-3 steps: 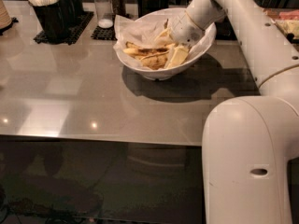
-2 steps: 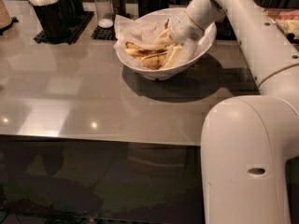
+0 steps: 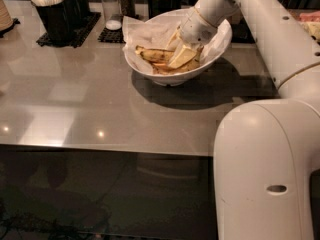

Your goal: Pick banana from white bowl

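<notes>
Reaching down into the large, round, glossy white bowl (image 3: 165,77) that is sitting near the far edge of the grey, glossy bench (image 3: 90,104), the robot's pale two-finger tool (image 3: 179,53) is hanging low over the crinkled paper lining, right at the curved yellow banana with dark brown blotches (image 3: 152,55). The arm is slanting in steeply from the bench's right side, probably so that the tool is clearing the slanted rim. The tool is shut, but whether it is pinching the fruit I cannot tell (its tip is overlapping the banana). The banana is lying inside the bowl. Its long axis is running roughly along the far edge, one end pointing toward the left edge and the other hiding under the tool.
</notes>
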`<state>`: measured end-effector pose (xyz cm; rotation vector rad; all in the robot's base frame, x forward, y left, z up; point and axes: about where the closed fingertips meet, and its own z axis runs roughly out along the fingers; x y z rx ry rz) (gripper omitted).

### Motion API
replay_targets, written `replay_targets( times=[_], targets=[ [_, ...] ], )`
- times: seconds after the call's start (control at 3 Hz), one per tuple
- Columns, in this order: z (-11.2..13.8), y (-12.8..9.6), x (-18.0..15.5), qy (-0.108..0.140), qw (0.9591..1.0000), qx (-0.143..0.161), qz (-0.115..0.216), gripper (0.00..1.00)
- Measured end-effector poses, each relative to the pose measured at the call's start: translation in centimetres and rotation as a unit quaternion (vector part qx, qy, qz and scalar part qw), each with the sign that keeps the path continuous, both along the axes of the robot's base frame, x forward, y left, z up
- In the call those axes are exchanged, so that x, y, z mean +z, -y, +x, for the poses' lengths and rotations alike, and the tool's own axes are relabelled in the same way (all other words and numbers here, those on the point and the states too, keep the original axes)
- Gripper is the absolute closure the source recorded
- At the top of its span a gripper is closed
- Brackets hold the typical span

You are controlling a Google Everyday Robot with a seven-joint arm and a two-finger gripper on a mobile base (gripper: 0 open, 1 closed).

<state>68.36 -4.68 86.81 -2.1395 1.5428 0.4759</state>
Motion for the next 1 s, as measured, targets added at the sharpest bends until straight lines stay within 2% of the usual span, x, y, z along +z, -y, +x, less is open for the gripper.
replay_targets(
  times=[0.67, 1.0],
  targets=[
    [-0.6, 0.4, 1.6, 0.016, 0.9997, -0.004, -0.017, 1.00],
    [-2.0, 1.0, 3.7, 0.035, 0.9993, -0.001, 0.014, 1.00]
  ],
)
